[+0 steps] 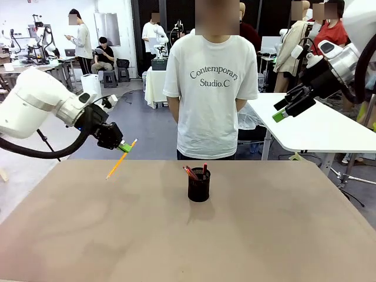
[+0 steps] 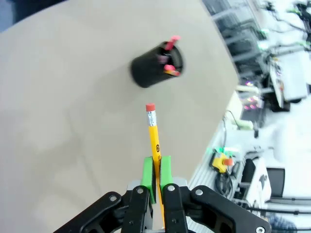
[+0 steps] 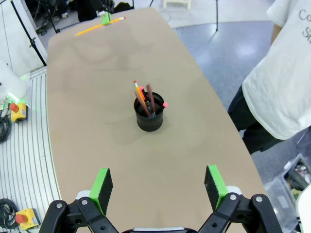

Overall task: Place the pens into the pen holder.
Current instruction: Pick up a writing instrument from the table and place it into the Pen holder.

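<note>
A yellow-orange pencil-like pen (image 1: 120, 160) hangs tilted above the table's far left, clamped in my left gripper (image 1: 125, 147), which is shut on it. In the left wrist view the pen (image 2: 154, 133) sticks out between the green pads (image 2: 148, 172), its red eraser end toward the pen holder (image 2: 156, 64). The black mesh pen holder (image 1: 199, 184) stands mid-table with several red and dark pens (image 1: 191, 173) in it. My right gripper (image 1: 286, 108) hovers high at the right, open and empty; its wrist view looks down on the pen holder (image 3: 149, 114) and the far-off held pen (image 3: 97, 27).
A person in a white T-shirt (image 1: 211, 82) stands at the far side of the tan table (image 1: 264, 235), hands behind the back. A white table (image 1: 317, 126) stands at the back right. Other people and benches are farther off.
</note>
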Controlling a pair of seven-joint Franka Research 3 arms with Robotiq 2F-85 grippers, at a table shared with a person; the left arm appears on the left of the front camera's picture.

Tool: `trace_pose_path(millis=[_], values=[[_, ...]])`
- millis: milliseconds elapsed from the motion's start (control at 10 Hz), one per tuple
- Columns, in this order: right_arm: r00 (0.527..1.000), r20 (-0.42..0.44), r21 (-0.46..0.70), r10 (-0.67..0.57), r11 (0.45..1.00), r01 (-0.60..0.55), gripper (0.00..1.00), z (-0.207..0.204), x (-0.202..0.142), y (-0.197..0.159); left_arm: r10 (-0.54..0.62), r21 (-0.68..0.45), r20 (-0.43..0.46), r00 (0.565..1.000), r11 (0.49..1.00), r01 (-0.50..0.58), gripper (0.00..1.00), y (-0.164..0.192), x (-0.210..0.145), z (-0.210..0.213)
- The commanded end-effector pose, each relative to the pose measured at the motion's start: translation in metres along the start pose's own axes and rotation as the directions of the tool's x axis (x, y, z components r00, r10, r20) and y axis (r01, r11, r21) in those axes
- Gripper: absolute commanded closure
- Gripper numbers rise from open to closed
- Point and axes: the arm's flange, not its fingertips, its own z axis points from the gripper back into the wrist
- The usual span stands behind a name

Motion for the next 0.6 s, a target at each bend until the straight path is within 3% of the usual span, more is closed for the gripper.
trace_pose_path(millis=[0, 200, 300, 400, 500], values=[[1.0, -0.002, -0.013, -0.004, 1.0, 0.004, 0.0, -0.001, 0.002, 0.002, -0.121, -0.056, 0.034, 0.992, 0.991, 0.123, 1.0, 0.012, -0.011, 0.002], [1.0, -0.002, -0.013, -0.004, 1.0, 0.004, 0.0, -0.001, 0.002, 0.002, -0.275, -0.08, 0.17, 0.946, 0.953, 0.291, 1.0, 0.002, -0.015, 0.009], [1.0, -0.002, -0.013, -0.004, 1.0, 0.004, 0.0, -0.001, 0.002, 0.002, -0.35, -0.052, 0.25, 0.903, 0.926, 0.374, 1.0, -0.002, -0.016, 0.011], [1.0, -0.002, -0.013, -0.004, 1.0, 0.004, 0.0, -0.001, 0.002, 0.002, -0.362, -0.086, 0.284, 0.888, 0.913, 0.4, 1.0, -0.004, -0.017, 0.012], [1.0, -0.002, -0.013, -0.004, 1.0, 0.004, 0.0, -0.001, 0.002, 0.002, -0.311, -0.132, 0.273, 0.91, 0.925, 0.355, 1.0, 0.006, -0.01, 0.008]])
